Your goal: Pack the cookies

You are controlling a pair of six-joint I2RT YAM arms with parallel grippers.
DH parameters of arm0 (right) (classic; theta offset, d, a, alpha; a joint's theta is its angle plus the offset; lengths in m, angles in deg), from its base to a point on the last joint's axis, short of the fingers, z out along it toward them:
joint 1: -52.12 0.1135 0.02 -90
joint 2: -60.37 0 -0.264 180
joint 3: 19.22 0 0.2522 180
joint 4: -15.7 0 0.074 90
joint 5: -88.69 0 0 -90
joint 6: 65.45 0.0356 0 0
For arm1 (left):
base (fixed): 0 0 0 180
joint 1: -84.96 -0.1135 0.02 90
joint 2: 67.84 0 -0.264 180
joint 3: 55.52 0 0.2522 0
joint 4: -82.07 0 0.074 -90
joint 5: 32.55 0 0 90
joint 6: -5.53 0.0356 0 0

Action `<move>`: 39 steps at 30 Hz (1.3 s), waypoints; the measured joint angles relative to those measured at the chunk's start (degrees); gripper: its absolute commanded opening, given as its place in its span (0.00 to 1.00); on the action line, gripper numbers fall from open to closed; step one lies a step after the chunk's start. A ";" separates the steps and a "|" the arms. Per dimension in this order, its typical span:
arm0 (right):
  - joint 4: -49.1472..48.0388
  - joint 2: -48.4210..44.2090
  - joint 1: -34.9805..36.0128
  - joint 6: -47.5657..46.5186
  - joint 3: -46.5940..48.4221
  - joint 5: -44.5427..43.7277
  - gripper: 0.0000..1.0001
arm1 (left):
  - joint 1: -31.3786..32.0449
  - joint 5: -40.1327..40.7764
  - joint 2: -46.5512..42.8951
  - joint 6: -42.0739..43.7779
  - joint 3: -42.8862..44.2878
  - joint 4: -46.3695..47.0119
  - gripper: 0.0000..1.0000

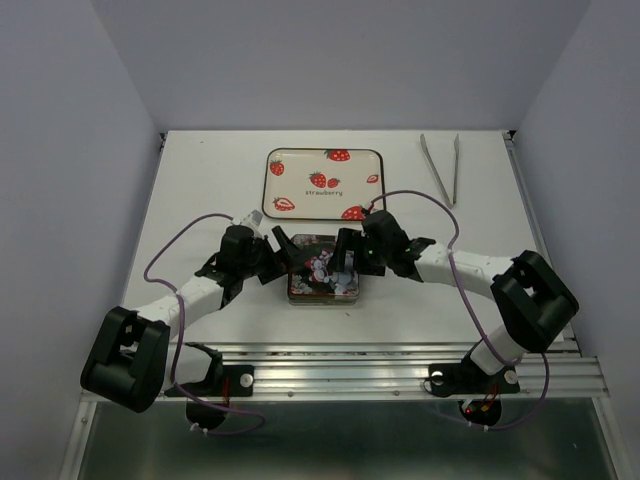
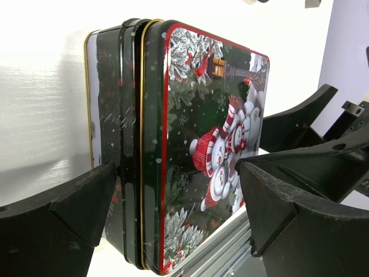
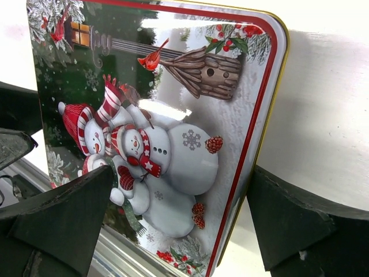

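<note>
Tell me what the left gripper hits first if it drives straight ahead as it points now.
The dark green rectangular metal tin with snowman lid: it sits between the open left gripper's fingers, so its near edge probably comes first.

A white rectangular desk (image 1: 200,180) carries three things. At the far middle lies a cream rectangular tray (image 1: 308,168) with rounded corners, printed with flat red strawberries. Well to its right, in the far right corner, lie thin metal tongs (image 1: 436,168), their two arms joined at the near end and spreading toward the far edge. Just near of the tray, at the middle, a dark green rectangular tin (image 1: 322,272) lies flat, its closed red-bordered lid showing snowmen.
</note>
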 measured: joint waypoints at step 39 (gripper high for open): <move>6.71 -8.13 0.37 -8.11 3.43 -11.93 0.73 | 0.09 8.61 -1.73 2.49 2.60 -11.30 0.57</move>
